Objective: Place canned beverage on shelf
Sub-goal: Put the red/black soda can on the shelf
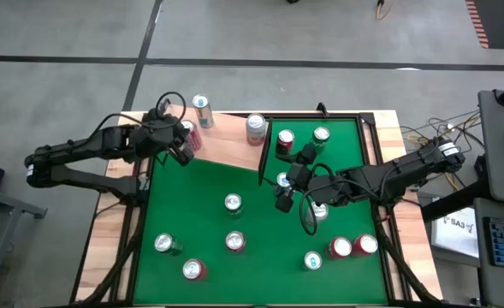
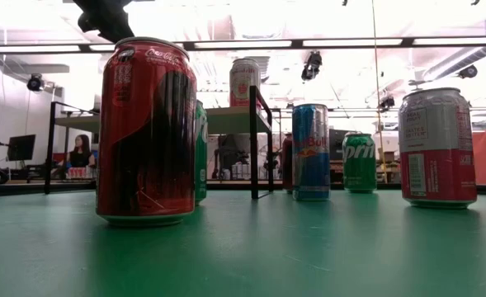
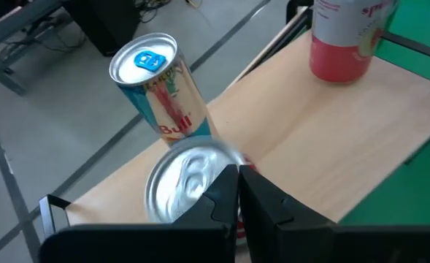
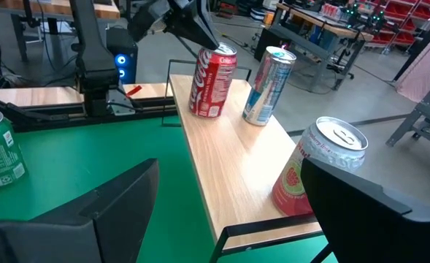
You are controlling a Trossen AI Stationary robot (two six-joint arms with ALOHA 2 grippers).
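Green felt table (image 1: 260, 214), shelf (image 1: 230, 141) at its far left corner. We see three cans there; the left gripper (image 1: 186, 144), shut, rests atop the red one (image 4: 213, 80). The right gripper (image 1: 290, 190) hovers wide open, empty. Many cans (image 1: 233, 203) remain.

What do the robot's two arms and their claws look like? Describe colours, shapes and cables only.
Both arms are dark, nearly black, built of slim jointed segments. The left claw and right claw each end in two flat, angular black fingers. A thin black cable loops above the left wrist, and another loops beside the right wrist. A pale band marks the right arm's outer end.
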